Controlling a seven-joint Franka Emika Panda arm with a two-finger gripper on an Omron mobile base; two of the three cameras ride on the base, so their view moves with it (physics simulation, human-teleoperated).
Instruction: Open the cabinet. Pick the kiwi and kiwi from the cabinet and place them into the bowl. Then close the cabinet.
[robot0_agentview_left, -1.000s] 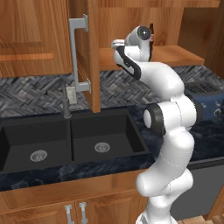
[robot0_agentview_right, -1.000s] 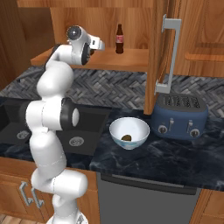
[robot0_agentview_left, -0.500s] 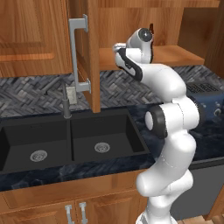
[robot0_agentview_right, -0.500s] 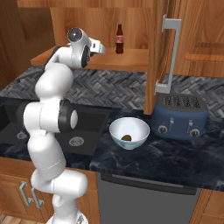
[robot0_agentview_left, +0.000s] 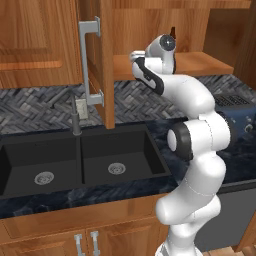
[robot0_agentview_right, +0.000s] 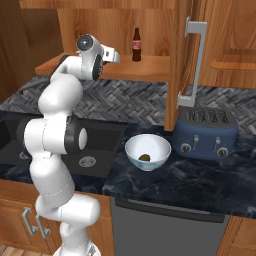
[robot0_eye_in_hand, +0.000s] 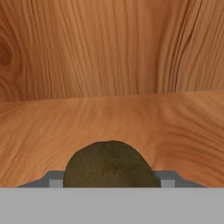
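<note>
The cabinet stands open, its left door (robot0_agentview_left: 102, 60) and right door (robot0_agentview_right: 182, 55) swung out toward me. My gripper (robot0_agentview_right: 112, 55) reaches over the wooden shelf (robot0_agentview_right: 145, 67) inside. In the hand view a dark olive-brown kiwi (robot0_eye_in_hand: 109, 164) lies on the shelf between the two fingertips (robot0_eye_in_hand: 54, 179), which press against its sides; the gripper (robot0_eye_in_hand: 109, 179) is shut on it. A second kiwi (robot0_agentview_right: 144, 157) rests inside the pale blue-white bowl (robot0_agentview_right: 131, 145) on the counter, below and to the right of the arm.
A cola bottle (robot0_agentview_right: 135, 45) stands at the back of the shelf, right of the hand. A blue toaster (robot0_agentview_right: 207, 132) sits under the right door beside the bowl. The black double sink (robot0_agentview_left: 75, 160) and faucet (robot0_agentview_left: 76, 117) lie left of the arm.
The hand has sunk very slightly toward the shelf inside the cabinet. Doors, bowl and bottle have not moved.
</note>
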